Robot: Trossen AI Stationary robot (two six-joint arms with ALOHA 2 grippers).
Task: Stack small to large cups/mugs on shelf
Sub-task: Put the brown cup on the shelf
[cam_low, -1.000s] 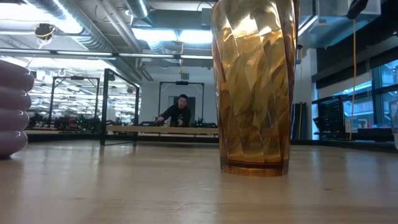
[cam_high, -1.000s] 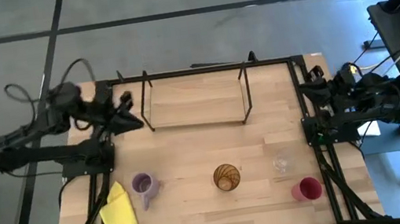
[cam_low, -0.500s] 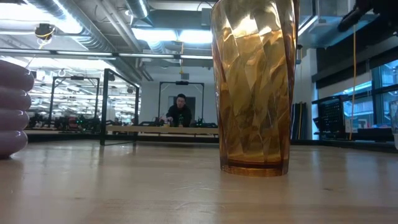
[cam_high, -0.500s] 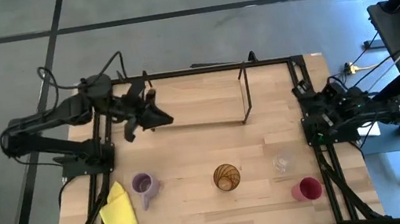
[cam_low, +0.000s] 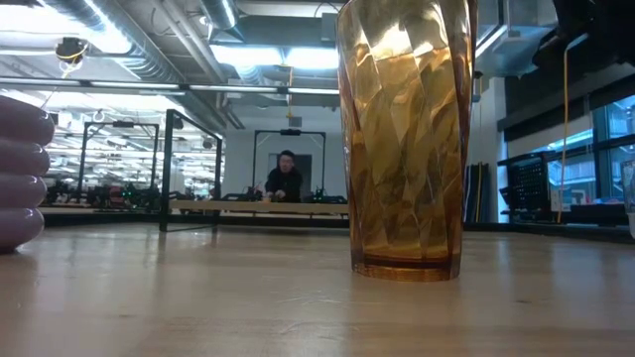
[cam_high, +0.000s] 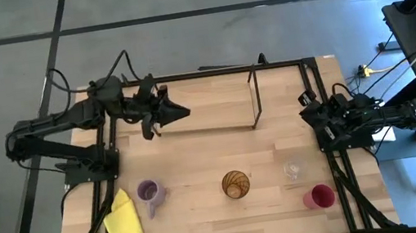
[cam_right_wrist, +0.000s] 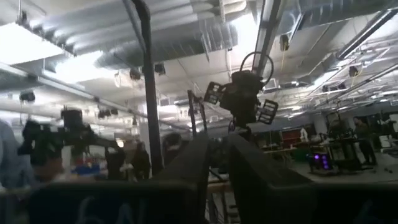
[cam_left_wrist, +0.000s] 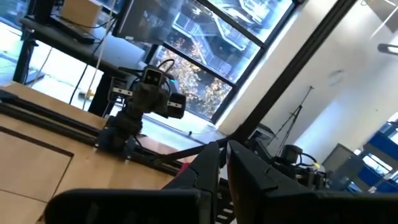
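Observation:
The high view shows the purple mug (cam_high: 149, 193), amber tumbler (cam_high: 235, 184), tiny clear glass (cam_high: 291, 171) and red cup (cam_high: 319, 196) standing upright on the table's near half, each apart from the others. The shelf (cam_high: 205, 104) stands at the far edge. My left gripper (cam_high: 183, 112) hovers shut over the shelf's left end; its fingers (cam_left_wrist: 214, 165) point out at the room. My right gripper (cam_high: 305, 110) waits slightly open at the table's right edge. In the low view the tumbler (cam_low: 402, 139) fills the middle and the mug (cam_low: 20, 174) shows at the edge.
A yellow cloth (cam_high: 126, 232) lies at the near left corner beside the mug. A black frame (cam_high: 309, 76) borders the table. Bare board lies between the shelf and the row of cups. A person (cam_low: 286, 178) stands far behind the table.
My left arm has swung from the table's left edge toward the right and now reaches over the shelf's left end. My right arm has shifted a little along the right edge toward the near side. The cups have stayed where they were.

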